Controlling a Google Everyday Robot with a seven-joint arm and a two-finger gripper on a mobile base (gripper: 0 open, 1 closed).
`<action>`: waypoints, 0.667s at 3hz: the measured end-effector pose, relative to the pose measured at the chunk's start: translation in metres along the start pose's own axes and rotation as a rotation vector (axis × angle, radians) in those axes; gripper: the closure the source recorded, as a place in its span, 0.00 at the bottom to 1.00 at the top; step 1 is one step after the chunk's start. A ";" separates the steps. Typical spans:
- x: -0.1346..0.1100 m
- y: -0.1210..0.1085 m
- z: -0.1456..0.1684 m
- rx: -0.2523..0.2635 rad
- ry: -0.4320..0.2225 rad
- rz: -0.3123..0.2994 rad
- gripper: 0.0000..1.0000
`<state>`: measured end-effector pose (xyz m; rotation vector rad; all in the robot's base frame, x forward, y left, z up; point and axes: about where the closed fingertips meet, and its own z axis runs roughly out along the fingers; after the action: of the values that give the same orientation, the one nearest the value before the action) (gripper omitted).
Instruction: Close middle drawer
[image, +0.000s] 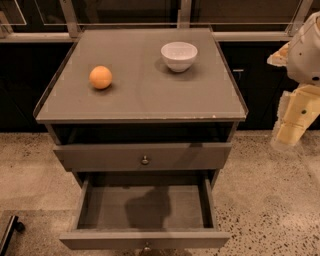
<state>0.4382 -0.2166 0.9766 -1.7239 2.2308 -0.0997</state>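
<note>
The claw (291, 131) is hanging in the air beside the cabinet (150, 97), touching nothing, and I cannot tell if it is open or shut. The middle drawer (145, 207) is sticking far out, lower than the claw and off to its side. I think the claw is hanging out there because it is needing room to swing round to the drawer's front and push.
</note>
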 end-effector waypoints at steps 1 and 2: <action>0.000 0.000 0.000 0.000 0.000 0.000 0.00; 0.013 0.014 0.021 -0.020 -0.057 0.040 0.00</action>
<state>0.4287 -0.2227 0.9502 -1.6705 2.2305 -0.0183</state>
